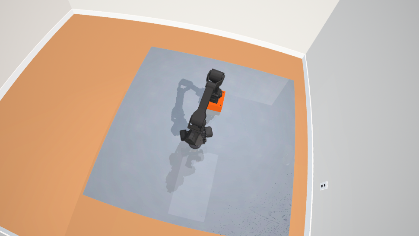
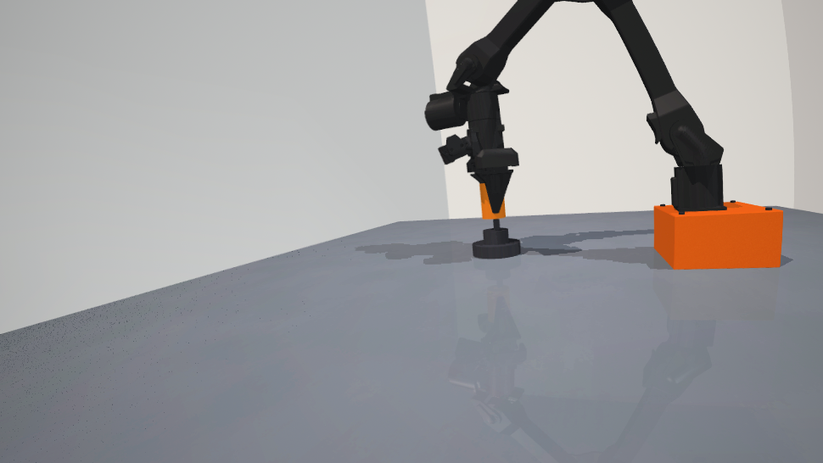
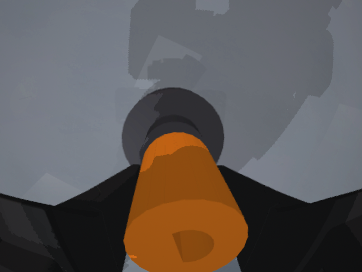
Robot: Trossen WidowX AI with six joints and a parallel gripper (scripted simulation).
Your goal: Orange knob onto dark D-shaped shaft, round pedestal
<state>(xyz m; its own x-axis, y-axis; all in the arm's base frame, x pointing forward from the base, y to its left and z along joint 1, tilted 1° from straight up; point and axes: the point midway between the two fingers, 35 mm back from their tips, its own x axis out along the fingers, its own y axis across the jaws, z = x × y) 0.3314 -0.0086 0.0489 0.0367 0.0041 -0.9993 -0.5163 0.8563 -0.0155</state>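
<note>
The orange knob (image 2: 485, 208) (image 3: 182, 175) is a cylinder held upright. Its D-shaped hole shows in its top face in the wrist view, with the flat side toward the left. My gripper (image 2: 495, 210) (image 3: 178, 173) is shut on the knob, one finger on each side. The dark shaft (image 2: 496, 223) stands on the round pedestal (image 2: 484, 248) (image 3: 212, 132) directly under the knob. A short length of shaft shows between the knob's bottom and the pedestal's raised middle. Whether the shaft's tip is inside the hole is hidden, as is the shaft's flat side.
The arm's orange base block (image 1: 217, 106) (image 2: 726, 241) stands on the grey-blue surface to the right of the pedestal in the exterior view. The arm (image 1: 205, 101) arches between the base and the pedestal, covering the pedestal in the top view.
</note>
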